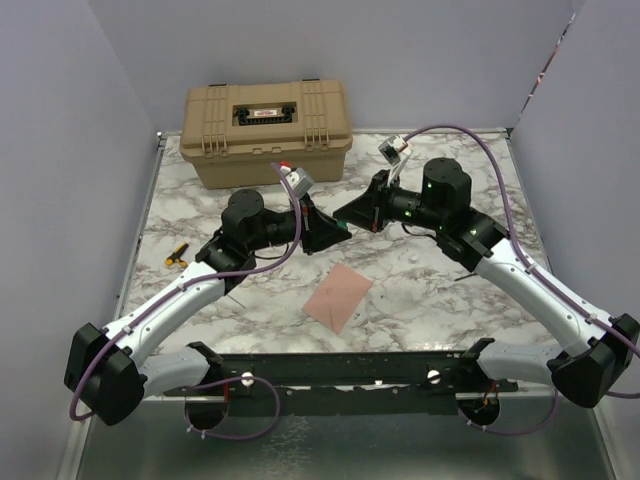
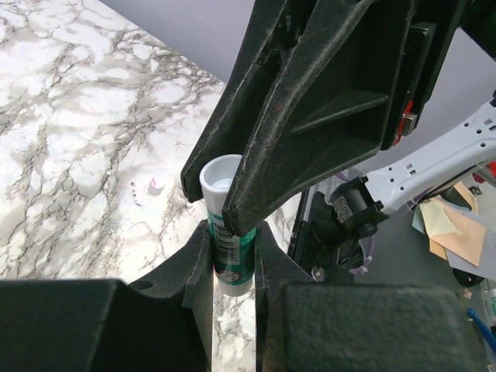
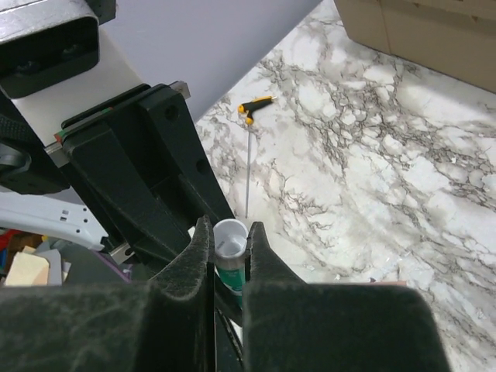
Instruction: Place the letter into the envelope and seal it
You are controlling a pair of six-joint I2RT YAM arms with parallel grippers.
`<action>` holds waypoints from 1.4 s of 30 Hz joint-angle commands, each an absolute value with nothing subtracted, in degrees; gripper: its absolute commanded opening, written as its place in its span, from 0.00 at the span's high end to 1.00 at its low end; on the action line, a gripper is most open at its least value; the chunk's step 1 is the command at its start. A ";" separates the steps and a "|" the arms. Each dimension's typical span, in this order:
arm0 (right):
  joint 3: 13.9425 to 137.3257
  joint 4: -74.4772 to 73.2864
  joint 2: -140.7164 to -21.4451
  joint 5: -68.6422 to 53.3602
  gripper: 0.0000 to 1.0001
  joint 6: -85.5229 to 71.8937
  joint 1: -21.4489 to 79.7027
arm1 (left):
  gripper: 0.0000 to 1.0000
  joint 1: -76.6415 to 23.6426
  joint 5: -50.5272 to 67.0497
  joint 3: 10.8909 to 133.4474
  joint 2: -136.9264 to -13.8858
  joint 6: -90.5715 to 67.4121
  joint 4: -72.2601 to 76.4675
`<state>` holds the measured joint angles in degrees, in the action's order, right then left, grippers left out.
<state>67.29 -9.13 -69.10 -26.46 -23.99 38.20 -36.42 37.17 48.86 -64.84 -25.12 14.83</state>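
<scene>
A tan latched case [image 1: 266,132] sits at the far edge of the marbled desk [image 1: 420,300]; a yellow-and-black tool [image 1: 176,255] lies near the left edge (well apart from the case). A white-ended green tube [image 2: 231,256] hangs above the desk

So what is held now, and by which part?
A glue stick, between both grippers: the left gripper clamps its green body, the right gripper near its white end.
</scene>
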 commanded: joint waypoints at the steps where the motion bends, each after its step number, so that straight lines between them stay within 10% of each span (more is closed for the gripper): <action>1: 67.41 -7.82 -67.52 -28.66 0.99 -22.24 38.52 | 1.00 -36.31 43.03 50.30 -64.17 -23.62 15.84; 10: 67.35 -11.38 -63.71 -62.07 1.00 -3.15 38.50 | 1.00 -36.54 64.71 49.79 -61.83 -18.34 15.56; 21: 66.48 -7.25 -64.53 -66.71 1.00 -4.75 38.53 | 1.00 -37.12 65.92 50.26 -60.90 -16.96 15.56; 24: 67.82 -8.96 -65.02 -61.18 0.97 -5.16 38.54 | 1.00 -37.18 62.70 50.28 -60.70 -17.20 15.75; 27: 68.72 -9.28 -64.63 -46.44 0.56 -9.16 38.50 | 1.00 -37.18 55.12 49.87 -60.53 -18.38 15.87; 31: 68.64 -9.67 -62.80 -21.35 0.28 -17.63 38.56 | 1.00 -37.10 41.13 49.40 -61.52 -21.18 15.11; 42: 56.63 -3.90 -56.11 -10.75 0.32 -18.16 38.50 | 1.00 -37.09 11.54 51.57 -64.59 -42.05 15.71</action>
<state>60.27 -7.62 -56.40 -14.26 -18.17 38.41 -37.45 24.21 49.06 -63.42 -31.29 15.09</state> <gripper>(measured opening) 0.687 0.182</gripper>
